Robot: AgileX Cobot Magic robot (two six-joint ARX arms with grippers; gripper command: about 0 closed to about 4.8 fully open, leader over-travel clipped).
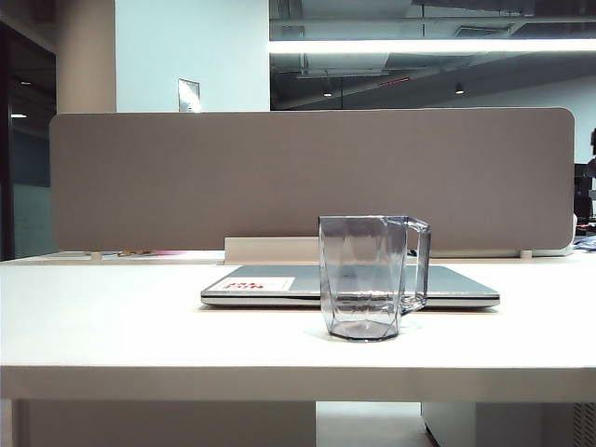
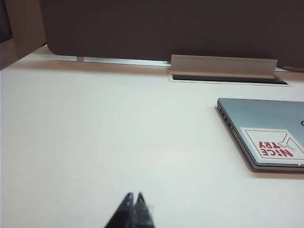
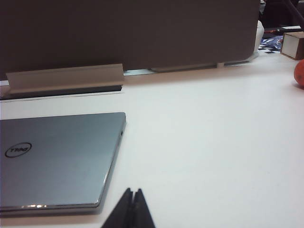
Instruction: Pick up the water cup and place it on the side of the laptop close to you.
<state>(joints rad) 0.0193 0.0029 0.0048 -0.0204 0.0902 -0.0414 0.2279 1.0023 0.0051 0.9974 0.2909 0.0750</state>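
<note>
cup [image 1: 363, 277]: likely light, stiff, slick plastic; grab across body or handle
left gripper [image 2: 134, 199]: tips together, empty
right gripper [image 3: 134, 195]: tips together, empty, beside laptop [image 3: 57, 156]

A white table [image 1: 112, 326] backed by a grey partition [image 1: 186, 177], with an orange object [image 3: 299, 73] at its edge.

Bright, soft-focus frames (overhead strip light).

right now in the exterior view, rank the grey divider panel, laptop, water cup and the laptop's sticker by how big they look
1. grey divider panel
2. laptop and water cup: unsure, since the cup stands nearer the camera and the laptop shows edge-on
3. sticker
</note>
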